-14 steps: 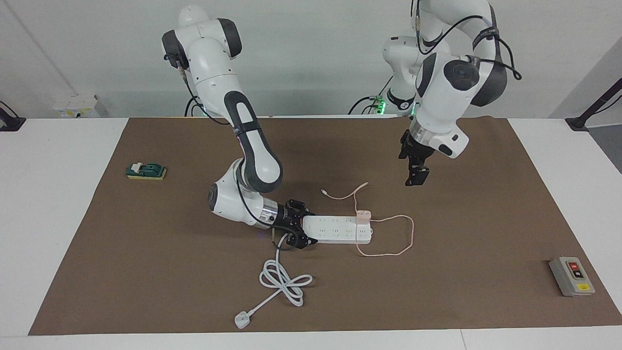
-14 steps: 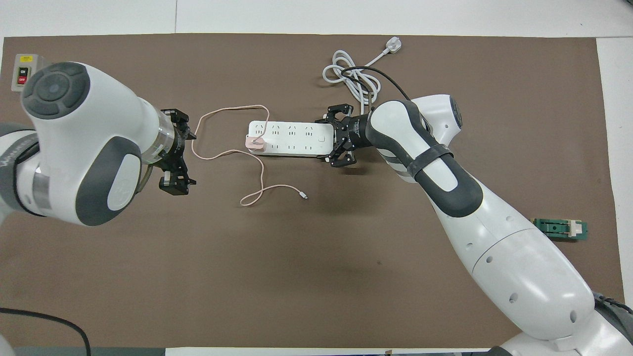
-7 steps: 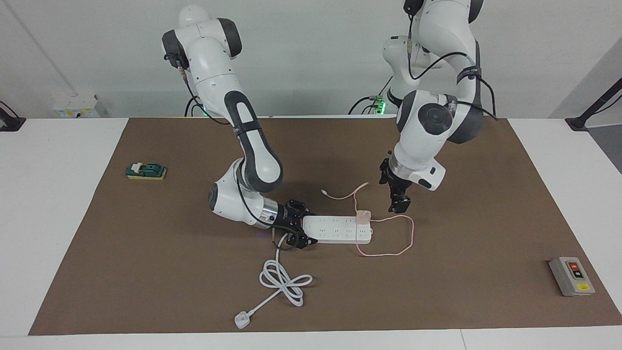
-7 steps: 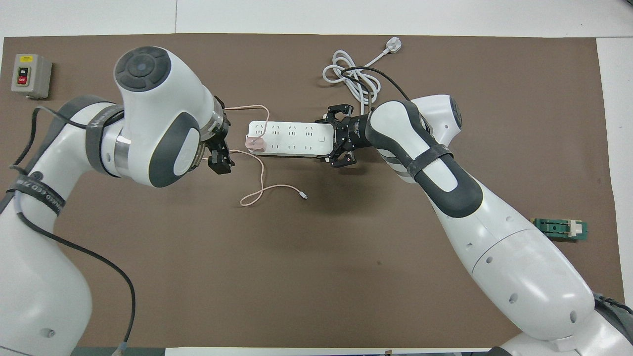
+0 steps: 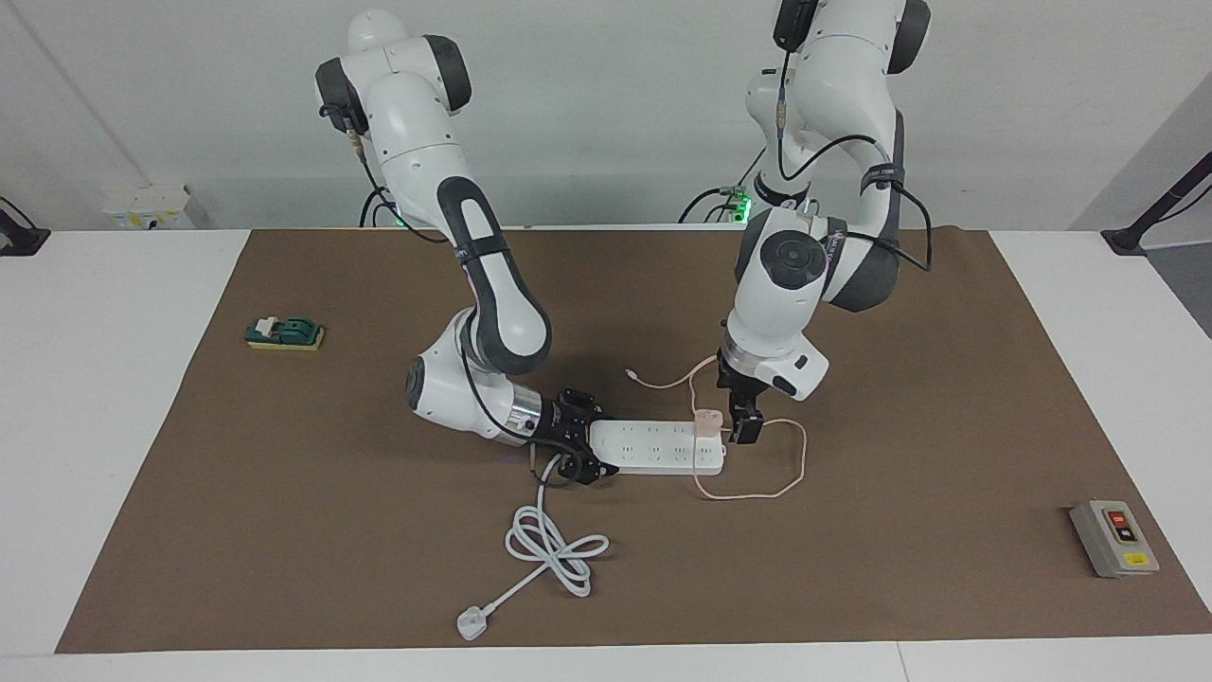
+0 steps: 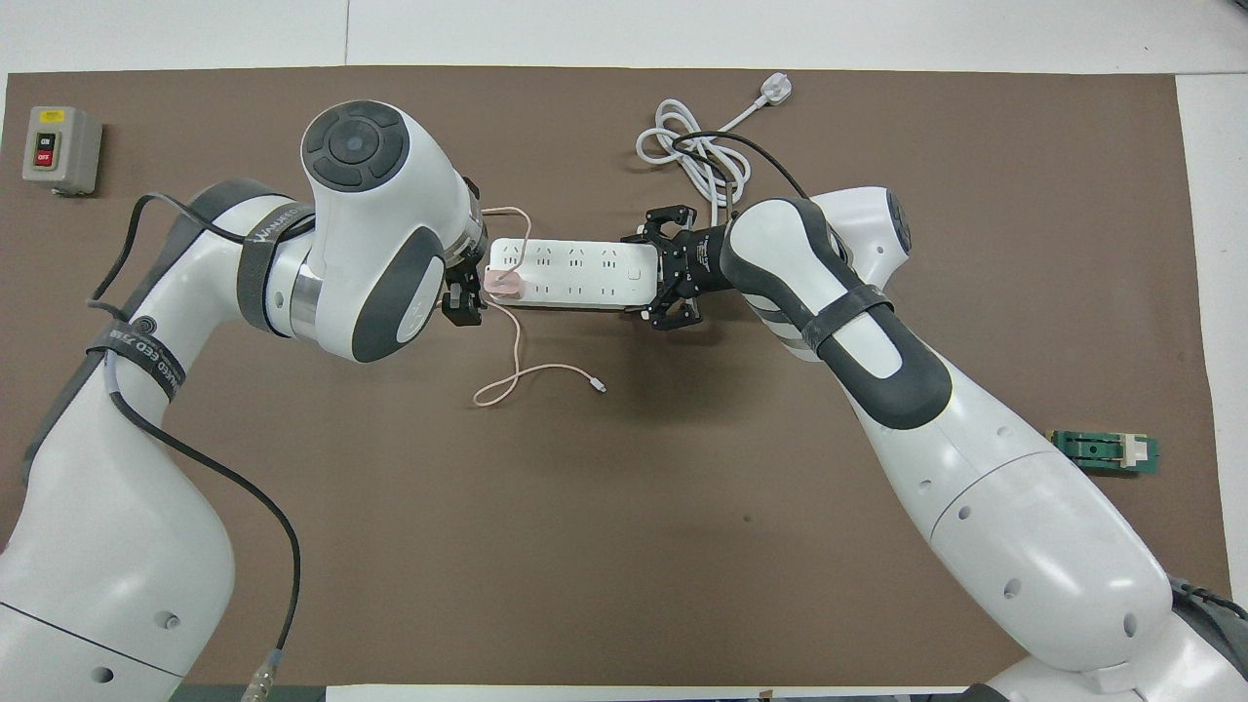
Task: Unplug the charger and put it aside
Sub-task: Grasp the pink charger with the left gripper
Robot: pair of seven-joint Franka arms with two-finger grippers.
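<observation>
Pinching the glossy white power strip (image 5: 658,447), right claw (image 5: 579,449); left claw (image 5: 743,424) spread beside cube-shaped charger (image 5: 708,420).

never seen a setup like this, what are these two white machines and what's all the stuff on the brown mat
These are two robot arms, each ending in a two-finger gripper. One picture is taken from across the table, facing the robots; the other from high above their own end, looking down.

On the brown mat lies a long white power strip with its thick white cord coiled farther from the robots. A small pink charger is plugged into the strip's end toward the left arm, its thin pink cable looping over the mat.

The right gripper clamps the strip's other end, apparently steadying it. The left gripper is open, right beside the charger, holding nothing yet.

A grey switch box sits near the left arm's end, a small green block near the right arm's.
</observation>
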